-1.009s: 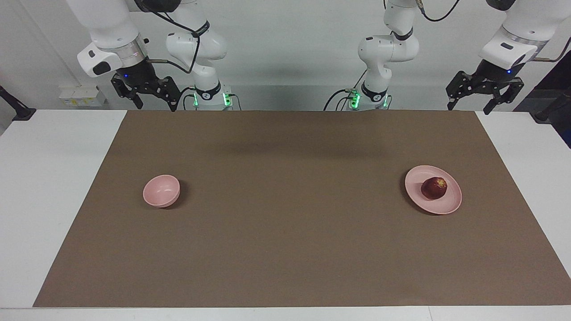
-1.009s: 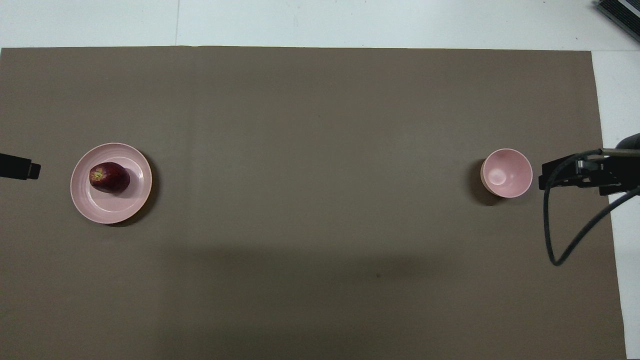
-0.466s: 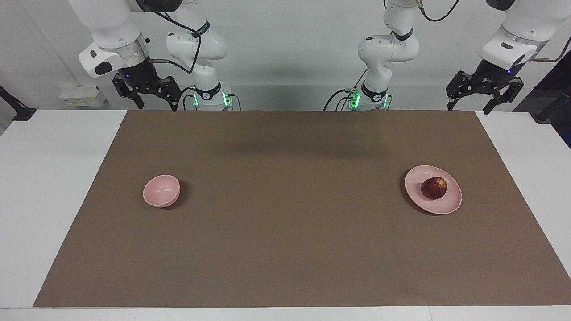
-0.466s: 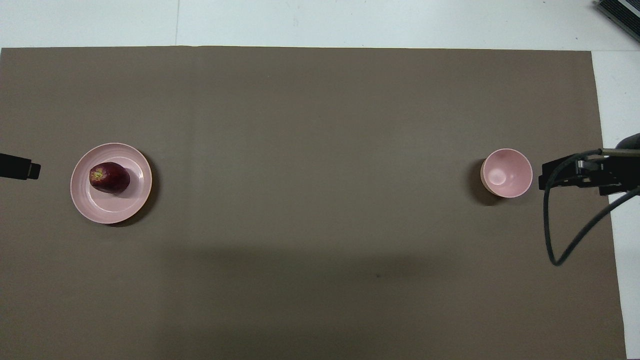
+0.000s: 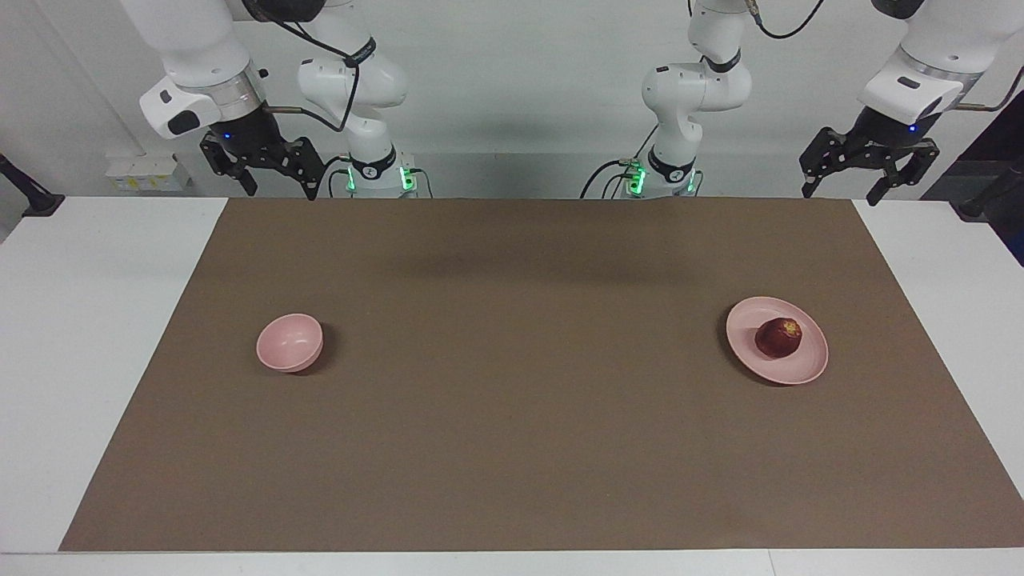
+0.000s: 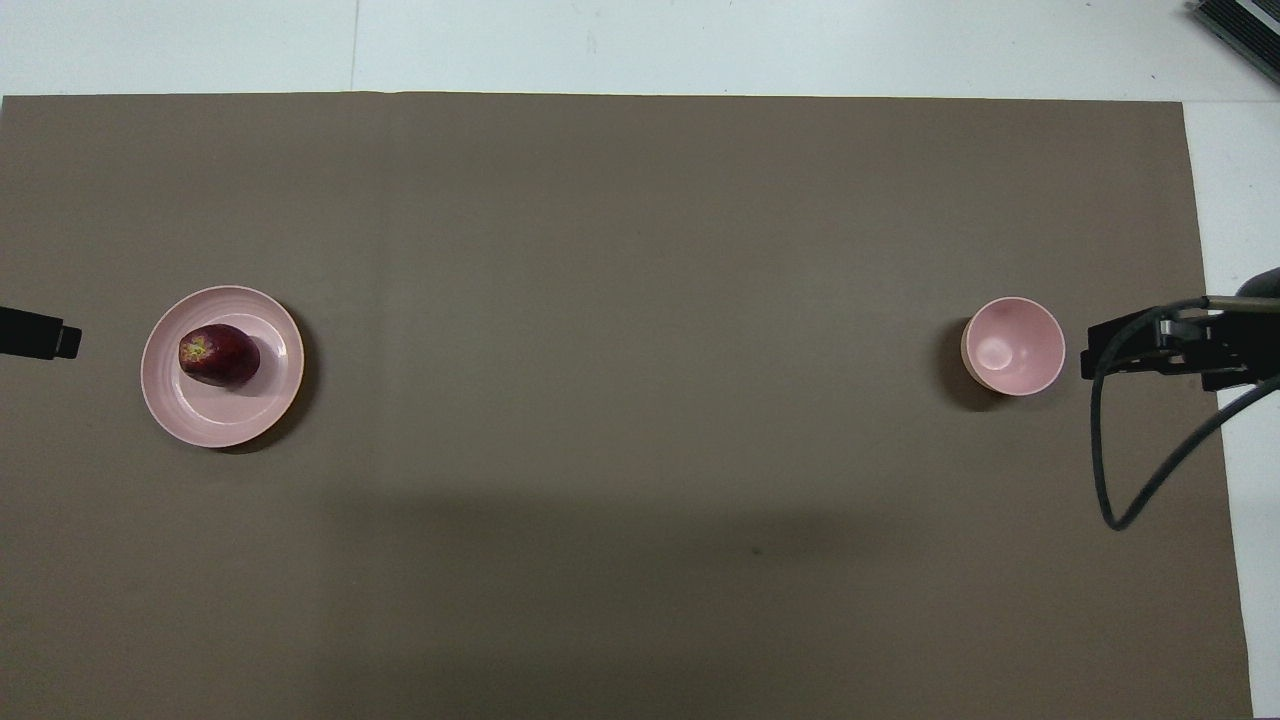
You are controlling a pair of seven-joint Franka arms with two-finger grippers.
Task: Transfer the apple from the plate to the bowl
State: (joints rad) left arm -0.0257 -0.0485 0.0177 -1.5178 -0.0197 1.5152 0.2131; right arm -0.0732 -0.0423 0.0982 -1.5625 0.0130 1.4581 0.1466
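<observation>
1. The right pincer [image 5: 276,186] hangs high beside the bowl, over the side edge of the brown mat [image 5: 512,416] at the right arm's end; its fingers stand apart and hold nothing.
2. The bowl [image 5: 290,342] sits upright and empty on the mat toward the right arm's end, its mouth facing up.
3. The middle of the mat lies between bowl and plate, which are well apart.
4. The plate [image 5: 810,364] lies flat on the mat toward the left arm's end, about as near to the robots as the bowl.
5. The apple [image 5: 778,337] rests on the plate, off-centre toward the left arm's end. It lies on its side: in the overhead view its yellowish end [image 6: 195,349] points toward the left arm's end of the bench, so its core axis seems to run roughly level, along the length of the bench.
6. The left pincer [image 5: 840,192] hangs high at its own end of the mat, about midway front to back, fingers spread and empty.
7. I judge the task not yet begun: no reach has started. The left arm is the closer one, and the next move calls for bringing its pincer over the plate, lowering it around the apple, and closing across its rounded flanks, not end to end.
</observation>
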